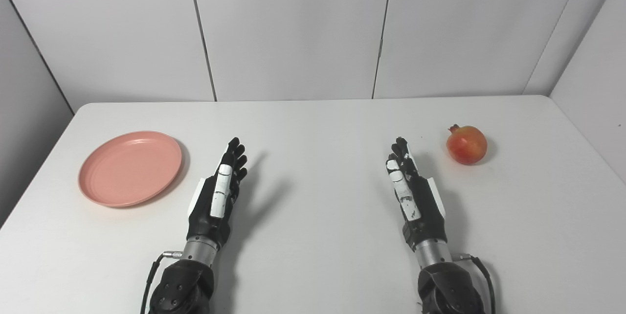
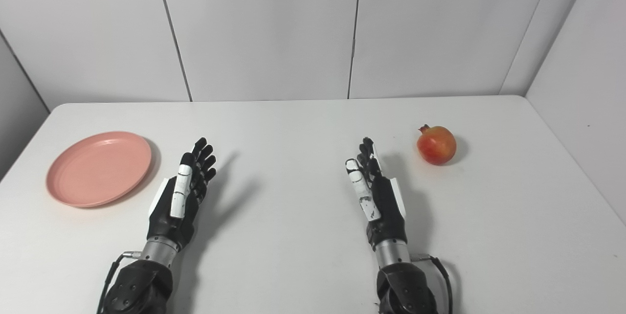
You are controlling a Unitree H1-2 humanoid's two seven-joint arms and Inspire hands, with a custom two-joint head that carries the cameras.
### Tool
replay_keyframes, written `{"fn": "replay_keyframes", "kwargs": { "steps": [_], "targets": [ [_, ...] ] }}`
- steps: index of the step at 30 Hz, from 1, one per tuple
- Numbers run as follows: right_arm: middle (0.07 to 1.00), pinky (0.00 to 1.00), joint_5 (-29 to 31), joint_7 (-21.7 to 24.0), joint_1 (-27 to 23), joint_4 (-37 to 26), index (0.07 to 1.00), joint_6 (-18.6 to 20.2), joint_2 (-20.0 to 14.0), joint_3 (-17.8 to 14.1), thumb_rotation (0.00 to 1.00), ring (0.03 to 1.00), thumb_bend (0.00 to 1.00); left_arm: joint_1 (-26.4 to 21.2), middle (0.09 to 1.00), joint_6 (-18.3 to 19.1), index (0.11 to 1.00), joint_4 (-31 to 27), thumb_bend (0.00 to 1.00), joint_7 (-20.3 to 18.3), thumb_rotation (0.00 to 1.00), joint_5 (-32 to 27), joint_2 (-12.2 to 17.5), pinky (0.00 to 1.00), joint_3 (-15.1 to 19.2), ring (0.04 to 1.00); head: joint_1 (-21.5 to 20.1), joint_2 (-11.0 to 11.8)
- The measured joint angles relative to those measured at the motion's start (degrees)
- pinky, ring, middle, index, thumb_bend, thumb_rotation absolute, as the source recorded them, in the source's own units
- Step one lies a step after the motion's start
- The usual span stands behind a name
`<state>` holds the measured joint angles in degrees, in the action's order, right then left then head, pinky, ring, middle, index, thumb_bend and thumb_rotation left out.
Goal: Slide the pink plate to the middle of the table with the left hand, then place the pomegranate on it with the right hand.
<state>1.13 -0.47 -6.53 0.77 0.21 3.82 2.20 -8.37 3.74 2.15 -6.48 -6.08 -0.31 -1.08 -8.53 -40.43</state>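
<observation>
A round pink plate [image 1: 130,168] lies flat on the white table [image 1: 318,123] at the left. A red-orange pomegranate [image 1: 466,145] sits on the table at the right. My left hand [image 1: 221,191] is open and empty, fingers stretched forward, just right of the plate and not touching it. My right hand [image 1: 411,191] is open and empty, fingers stretched forward, to the left of the pomegranate and a little nearer to me, apart from it. The same scene shows in the right eye view: plate [image 2: 99,168], pomegranate [image 2: 436,145], left hand [image 2: 183,191], right hand [image 2: 374,191].
White wall panels [image 1: 293,30] stand behind the table's far edge and along both sides. Bare tabletop lies between my two hands. Cables run along both forearms at the bottom edge.
</observation>
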Motion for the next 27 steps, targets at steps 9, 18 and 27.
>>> {"fn": "replay_keyframes", "kwargs": {
  "steps": [9,18,27],
  "targets": [
    [1.000,1.00,-0.1,0.1,0.0,0.0,1.000,0.0,-0.4,0.4,0.86,1.000,0.73,0.0,1.000,0.0,1.000,0.0,0.67,0.0,1.00,0.0,0.0,1.00,0.0,1.000,-0.1,-0.1],
    [1.000,1.00,-0.4,0.0,0.0,0.0,1.000,0.0,-0.5,0.4,0.86,1.000,0.71,0.0,1.000,0.0,1.000,0.0,0.68,0.0,1.00,0.0,0.0,1.00,0.0,1.000,-0.1,-0.1],
    [1.000,1.00,-0.3,0.1,0.0,0.0,1.000,0.0,-0.6,0.5,0.86,1.000,0.73,0.0,1.000,0.0,1.000,0.0,0.67,0.0,1.00,0.0,0.0,1.00,-0.1,1.000,0.0,-0.1]
  ]
}}
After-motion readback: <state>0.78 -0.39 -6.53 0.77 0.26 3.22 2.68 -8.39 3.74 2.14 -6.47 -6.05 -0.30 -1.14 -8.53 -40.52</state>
